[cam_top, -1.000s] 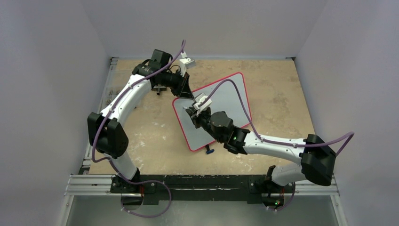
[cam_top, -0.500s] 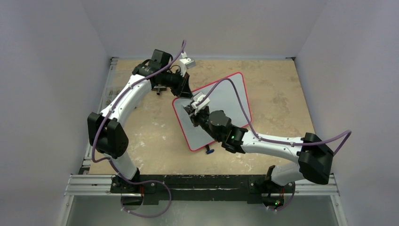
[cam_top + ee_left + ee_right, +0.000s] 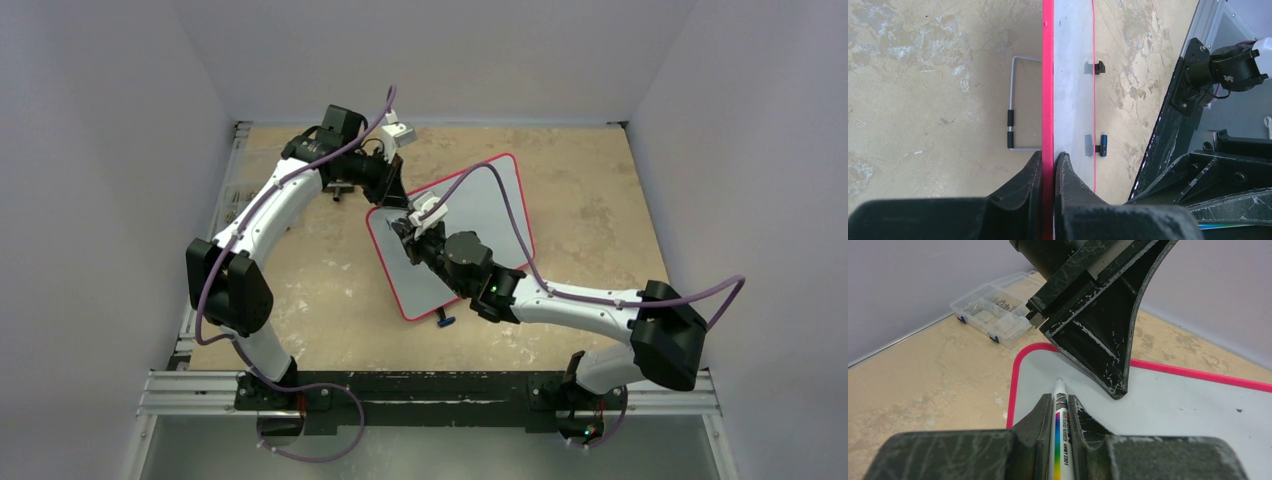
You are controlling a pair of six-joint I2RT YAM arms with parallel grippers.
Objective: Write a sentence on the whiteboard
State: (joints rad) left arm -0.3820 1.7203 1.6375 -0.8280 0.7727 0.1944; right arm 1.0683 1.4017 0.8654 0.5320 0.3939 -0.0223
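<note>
Partly, the right jaws hide the marker [image 3: 1060, 402].

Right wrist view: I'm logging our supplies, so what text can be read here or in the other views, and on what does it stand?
"WHITE BOARD MARKER": small print along the marker barrel.
"AWBY 2301": same barrel; the code is tiny, so this reading is uncertain.
whiteboard: no writing visible in any view.
clear parts box: no label can be read.

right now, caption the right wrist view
Right gripper holds a marker at the whiteboard corner, near the left gripper
</note>
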